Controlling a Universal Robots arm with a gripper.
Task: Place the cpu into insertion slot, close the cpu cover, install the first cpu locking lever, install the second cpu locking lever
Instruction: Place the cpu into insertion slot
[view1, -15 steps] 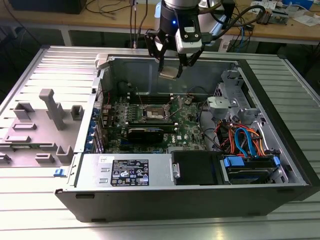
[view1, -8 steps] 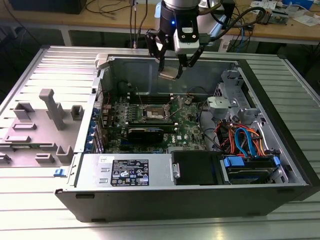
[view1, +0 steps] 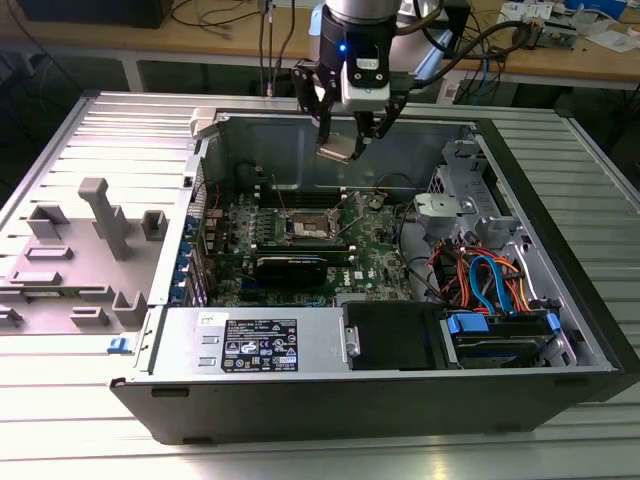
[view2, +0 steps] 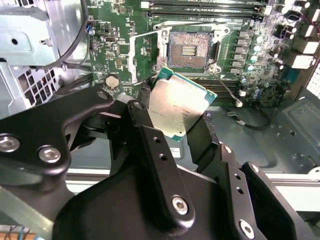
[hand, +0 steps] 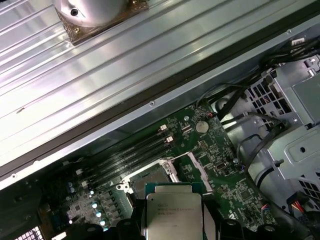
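My gripper (view1: 345, 143) hangs above the open computer case, shut on the cpu (view1: 337, 150), a small square chip with a silvery top. In the second wrist view the cpu (view2: 179, 108) sits tilted between the black fingers (view2: 145, 125), in the air above the board. The first wrist view shows the cpu (hand: 173, 210) from its top face. Below it lies the insertion slot (view2: 189, 49), a dark square socket in a silvery frame on the green board, seen as the insertion slot (view1: 305, 226) in the exterior view. The cpu cover (view1: 312, 199) appears swung open at the socket's right side.
A long black card (view1: 290, 267) lies just in front of the socket. Memory slots (view2: 200, 5) run beside it. Drive cages with blue and orange cables (view1: 485, 280) fill the exterior view's right. A grey fixture (view1: 95, 230) stands on the table at the exterior view's left.
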